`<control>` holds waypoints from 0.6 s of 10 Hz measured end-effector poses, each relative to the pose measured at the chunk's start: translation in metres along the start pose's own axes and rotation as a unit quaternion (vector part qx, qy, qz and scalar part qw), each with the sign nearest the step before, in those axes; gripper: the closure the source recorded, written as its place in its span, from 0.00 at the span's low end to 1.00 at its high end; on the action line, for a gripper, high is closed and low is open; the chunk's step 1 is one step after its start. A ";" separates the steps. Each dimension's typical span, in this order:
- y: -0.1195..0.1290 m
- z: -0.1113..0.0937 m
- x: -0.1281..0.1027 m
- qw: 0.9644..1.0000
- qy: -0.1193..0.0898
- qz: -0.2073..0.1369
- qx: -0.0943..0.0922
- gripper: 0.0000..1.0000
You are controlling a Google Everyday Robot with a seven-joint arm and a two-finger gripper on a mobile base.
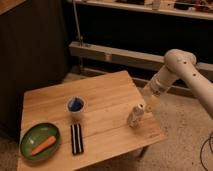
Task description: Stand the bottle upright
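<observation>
The bottle is small, whitish and semi-clear. It stands upright near the right edge of the wooden table. My gripper hangs at the end of the white arm, just right of and slightly above the bottle's neck, very close to it. The small blue cup stands upright near the table's middle, well left of the bottle.
A green plate with a carrot sits at the front left corner. A black striped object lies beside it. A dark wall panel stands behind the table at the left, and a metal rail runs behind it.
</observation>
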 end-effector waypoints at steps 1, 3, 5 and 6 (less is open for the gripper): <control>0.000 0.001 0.001 1.000 0.000 -0.001 0.001 0.20; 0.000 0.001 0.002 1.000 0.000 -0.002 0.001 0.20; 0.000 0.001 0.002 1.000 0.000 -0.002 0.001 0.20; 0.000 0.001 0.002 1.000 0.000 -0.002 0.001 0.20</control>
